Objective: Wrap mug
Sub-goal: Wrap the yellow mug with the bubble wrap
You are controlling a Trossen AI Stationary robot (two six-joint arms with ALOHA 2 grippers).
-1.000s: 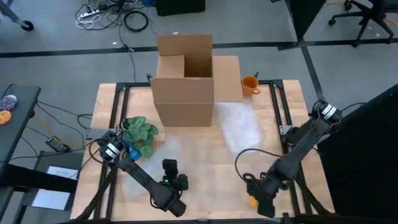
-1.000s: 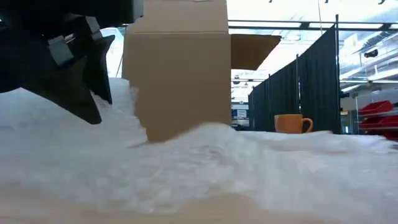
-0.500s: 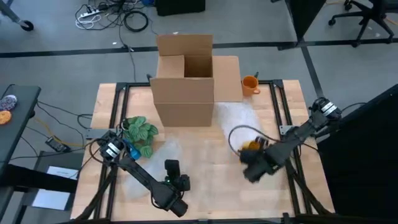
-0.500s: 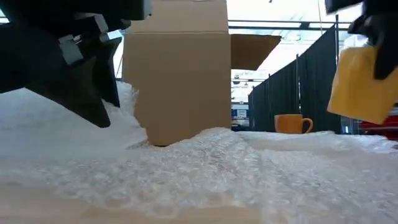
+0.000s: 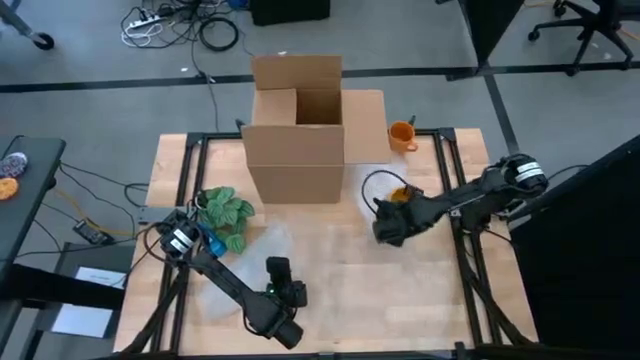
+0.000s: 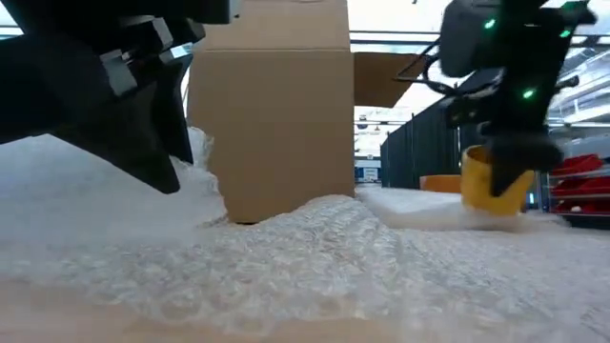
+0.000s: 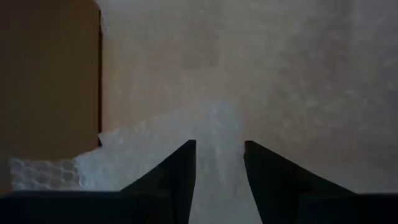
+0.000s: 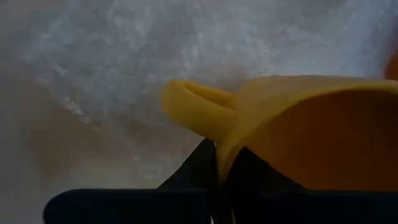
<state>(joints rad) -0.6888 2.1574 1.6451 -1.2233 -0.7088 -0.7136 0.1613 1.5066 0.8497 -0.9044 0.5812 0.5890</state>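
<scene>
High view, step: the yellow mug [image 5: 399, 196] was carried by the right gripper [image 5: 390, 222] above the bubble wrap [image 5: 385, 200], to the right of the cardboard box [image 5: 297, 130]. By judgement, the mug should be lowered onto the middle of the sheet, clear of the box, so that wrap is left on every side for folding.
High view, other items: an orange mug [image 5: 402, 135] was seen at the far edge beside the box, and the left gripper [image 5: 283, 325] lay low at the near edge of the table [image 5: 330, 290].
Low view, mug: the yellow mug [image 6: 498, 179] was held upright, touching or just above the wrap [image 6: 315, 257]; which could not be told.
Left wrist view, fingers: the left fingers [image 7: 178, 171] were spread apart, nothing held, with wrap [image 7: 214, 124] lying between and beneath them.
Right wrist view, fingers: the right fingers [image 8: 202, 165] were pinched together on the rim of the yellow mug [image 8: 311, 130], close to its handle.
</scene>
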